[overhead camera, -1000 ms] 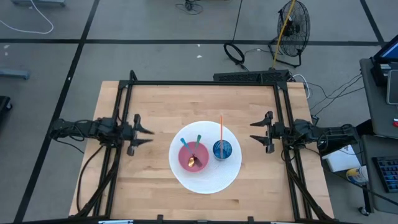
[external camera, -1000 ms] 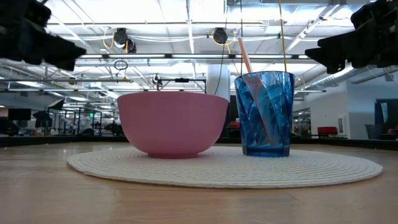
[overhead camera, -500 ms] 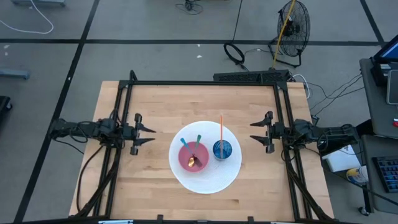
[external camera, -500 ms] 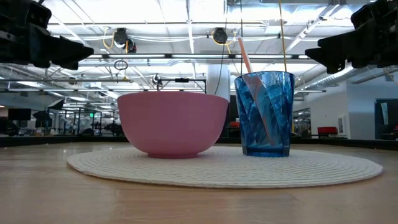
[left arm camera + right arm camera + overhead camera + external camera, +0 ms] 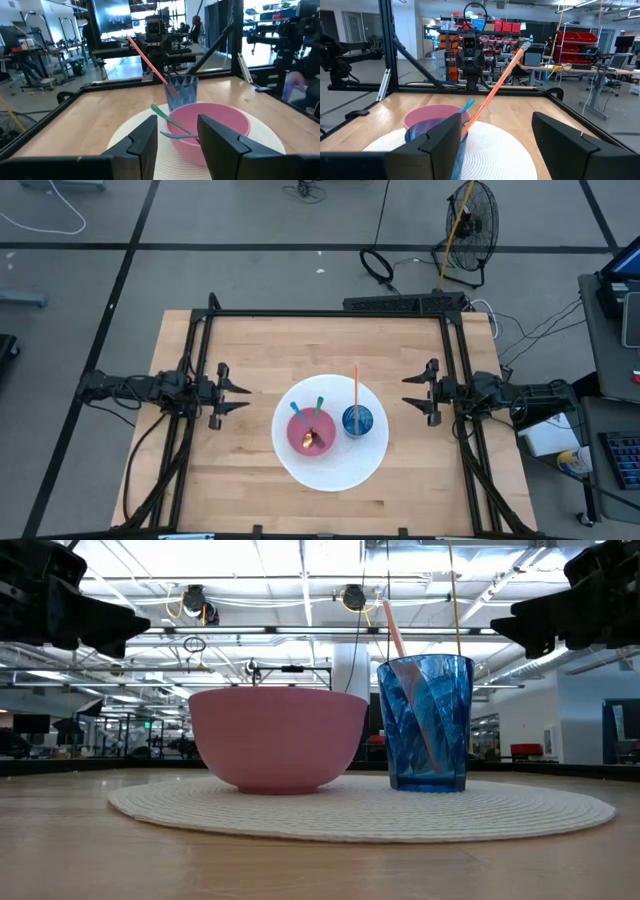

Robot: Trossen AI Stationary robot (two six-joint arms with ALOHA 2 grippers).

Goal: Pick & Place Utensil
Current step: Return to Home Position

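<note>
A: Why is the left claw (image 5: 238, 399) sitting out at the left side of the counter (image 5: 250, 350)?

B: I'd say its work is finished. Its fingers are spread with nothing between them, well apart from the white mat (image 5: 330, 468).

A: And the task's things?

B: They're mid-counter on that mat. The pink bowl (image 5: 310, 435) is on the left, with a blue handle (image 5: 297, 415) and a teal handle (image 5: 319, 407) leaning out of it. The blue cup (image 5: 357, 421) is just beside it, and the orange straw (image 5: 356, 385) slants out of the cup. It looks grouped like a place setting.

A: The right claw (image 5: 408, 391)?

B: It mirrors the other at the right side, partly open and empty.

A: Anything unclear?

B: The utensil heads lie down in the bowl, one of them gold. From counter height the bowl's wall hides its contents, and both arms are cut off at the top corners.
</note>
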